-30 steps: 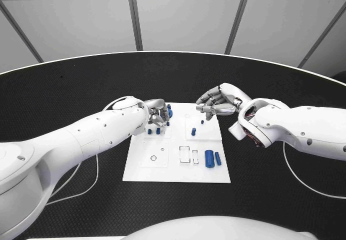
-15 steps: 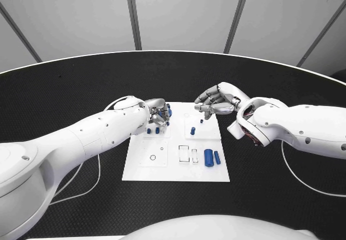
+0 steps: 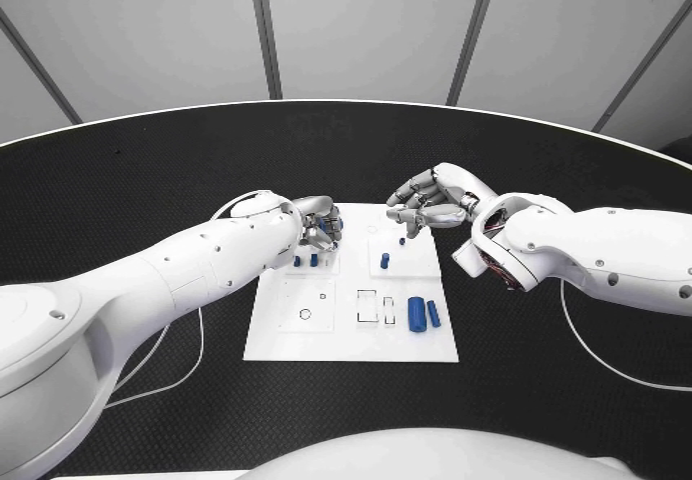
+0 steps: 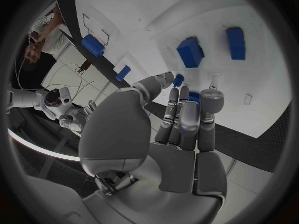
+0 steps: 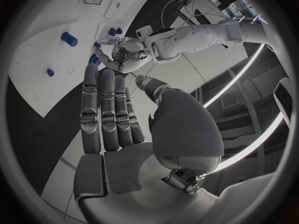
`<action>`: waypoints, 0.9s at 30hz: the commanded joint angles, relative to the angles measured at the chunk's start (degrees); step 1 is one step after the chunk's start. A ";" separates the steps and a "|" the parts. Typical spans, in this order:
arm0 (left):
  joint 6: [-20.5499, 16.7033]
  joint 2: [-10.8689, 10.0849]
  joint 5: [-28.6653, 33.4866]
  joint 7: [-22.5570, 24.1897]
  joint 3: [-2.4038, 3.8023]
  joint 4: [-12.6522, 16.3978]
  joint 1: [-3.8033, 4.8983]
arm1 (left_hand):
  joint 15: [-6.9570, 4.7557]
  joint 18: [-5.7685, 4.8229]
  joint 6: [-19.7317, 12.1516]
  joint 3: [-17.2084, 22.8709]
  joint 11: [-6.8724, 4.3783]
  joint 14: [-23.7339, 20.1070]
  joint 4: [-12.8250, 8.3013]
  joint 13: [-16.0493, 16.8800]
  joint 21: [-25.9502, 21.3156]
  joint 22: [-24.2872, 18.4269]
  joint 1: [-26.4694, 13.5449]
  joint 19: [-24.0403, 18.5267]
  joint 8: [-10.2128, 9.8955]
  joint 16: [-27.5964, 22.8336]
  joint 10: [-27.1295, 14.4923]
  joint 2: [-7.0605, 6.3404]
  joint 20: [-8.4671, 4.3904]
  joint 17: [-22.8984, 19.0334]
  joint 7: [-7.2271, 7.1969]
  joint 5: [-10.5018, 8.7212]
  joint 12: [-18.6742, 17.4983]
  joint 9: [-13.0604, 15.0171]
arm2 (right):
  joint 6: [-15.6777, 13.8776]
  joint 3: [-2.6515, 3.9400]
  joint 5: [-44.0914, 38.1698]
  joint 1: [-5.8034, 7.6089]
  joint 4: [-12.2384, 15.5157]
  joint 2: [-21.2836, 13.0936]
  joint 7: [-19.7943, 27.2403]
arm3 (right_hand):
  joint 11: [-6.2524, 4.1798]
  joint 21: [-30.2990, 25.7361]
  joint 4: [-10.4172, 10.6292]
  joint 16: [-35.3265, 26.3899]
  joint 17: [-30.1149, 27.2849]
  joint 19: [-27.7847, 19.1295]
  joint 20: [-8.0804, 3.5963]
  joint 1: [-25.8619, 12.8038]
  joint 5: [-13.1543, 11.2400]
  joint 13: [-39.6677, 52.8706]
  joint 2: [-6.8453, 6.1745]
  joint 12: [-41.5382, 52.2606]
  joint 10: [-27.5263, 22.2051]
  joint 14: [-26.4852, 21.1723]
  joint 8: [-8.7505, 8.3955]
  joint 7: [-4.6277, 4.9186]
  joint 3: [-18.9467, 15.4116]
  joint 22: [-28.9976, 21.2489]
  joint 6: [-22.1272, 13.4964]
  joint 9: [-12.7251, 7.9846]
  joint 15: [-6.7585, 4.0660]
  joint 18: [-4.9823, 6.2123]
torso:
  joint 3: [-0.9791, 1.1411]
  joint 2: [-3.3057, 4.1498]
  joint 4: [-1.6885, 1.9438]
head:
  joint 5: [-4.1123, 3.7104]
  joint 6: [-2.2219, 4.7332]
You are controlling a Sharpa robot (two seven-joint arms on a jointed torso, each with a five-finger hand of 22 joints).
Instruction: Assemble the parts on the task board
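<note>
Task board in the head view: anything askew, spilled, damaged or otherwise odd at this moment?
Nothing stands out. The task board lies flat and square on the black table, with the blue parts resting on it, none spilled onto the table. The left hand and right hand are at its far edge.

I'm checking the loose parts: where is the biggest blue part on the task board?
In the head view the biggest blue part lies near the task board's front right corner, between a white slot and a thinner blue part.
</note>
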 commanded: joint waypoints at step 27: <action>2.76 1.01 -0.01 -1.41 0.00 -2.00 -0.44 | -0.55 -1.54 0.87 0.88 -0.54 1.11 -0.17 0.33 1.70 1.93 1.03 1.68 -0.47 0.35 2.91 2.06 -0.48 -0.91 -0.44 -2.87 -0.09 -0.12 | 0.05 0.00 0.00 0.00 0.22 0.11 -0.03 | -0.01 -0.03 -0.03 -0.32 0.17 -0.02 0.15 0.66 0.42 0.15 0.02 0.08 -0.42 -0.30 0.35 -0.04 0.37 -0.10 -0.21 0.06 0.00 0.14 | 0.02 0.03 0.03 | -0.51 -0.65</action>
